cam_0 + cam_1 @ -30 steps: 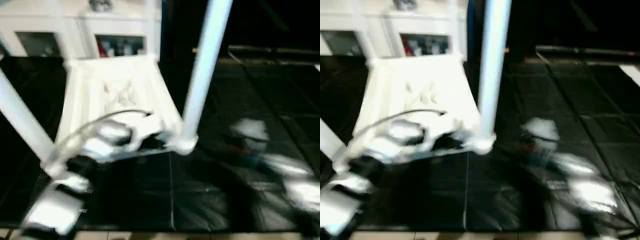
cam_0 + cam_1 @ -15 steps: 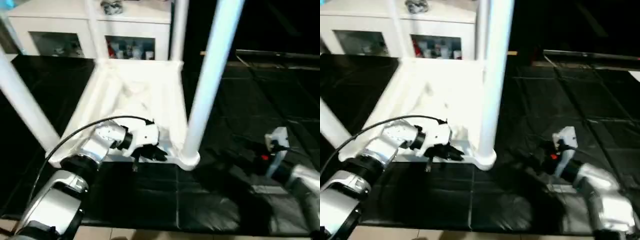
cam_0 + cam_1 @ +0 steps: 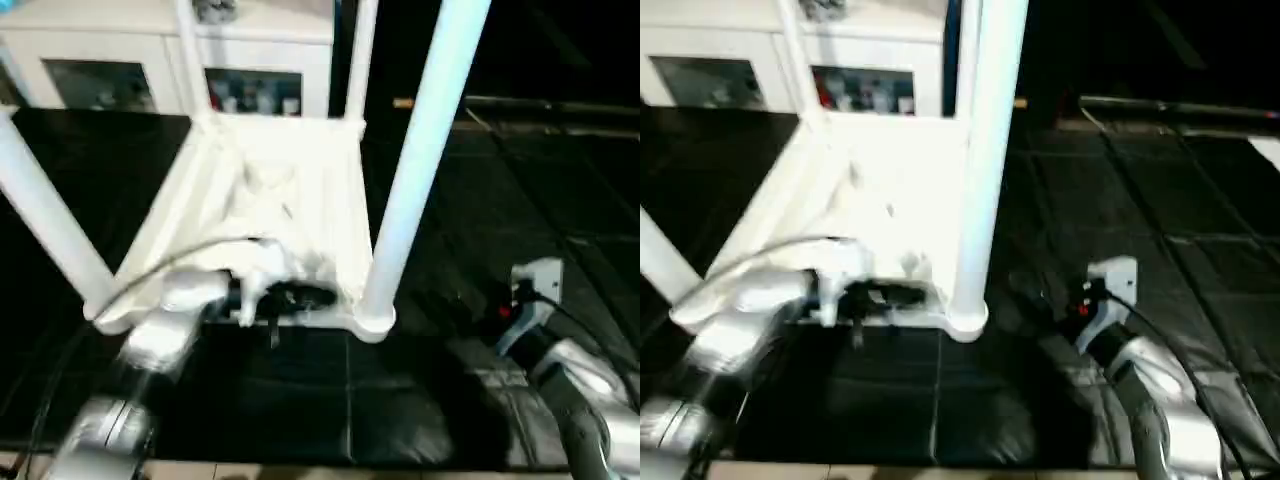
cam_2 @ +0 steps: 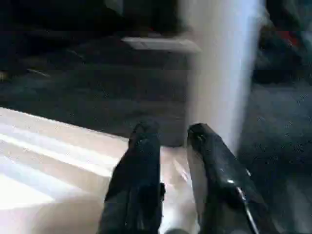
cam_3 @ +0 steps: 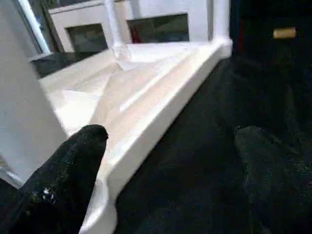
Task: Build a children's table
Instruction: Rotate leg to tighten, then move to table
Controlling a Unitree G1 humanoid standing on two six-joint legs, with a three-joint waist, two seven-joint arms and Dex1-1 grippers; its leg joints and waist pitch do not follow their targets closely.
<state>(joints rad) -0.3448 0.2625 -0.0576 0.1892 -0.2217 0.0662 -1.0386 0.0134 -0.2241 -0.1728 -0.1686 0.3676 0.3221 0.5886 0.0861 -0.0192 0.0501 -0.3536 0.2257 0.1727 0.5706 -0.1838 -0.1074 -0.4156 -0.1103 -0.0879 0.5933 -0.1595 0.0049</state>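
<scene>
My left forearm (image 3: 160, 340) blurs; table legs (image 3: 425, 150) run off top; cabinet (image 3: 250, 90) contents unreadable.

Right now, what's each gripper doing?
Left gripper: fingers slightly apart, holding nothing, over the table top's edge.
Right gripper: wide open, empty.

— How does the light fall from where you stand?

— Hard from above: my children's table (image 3: 270, 200) glares nearly blank white against a black floor mat (image 3: 420, 400) that swallows detail.

— And sharpness?

— My left forearm (image 3: 160, 340) smears with motion; the leg (image 4: 224, 73) by my left wrist camera is soft, hazy.
</scene>
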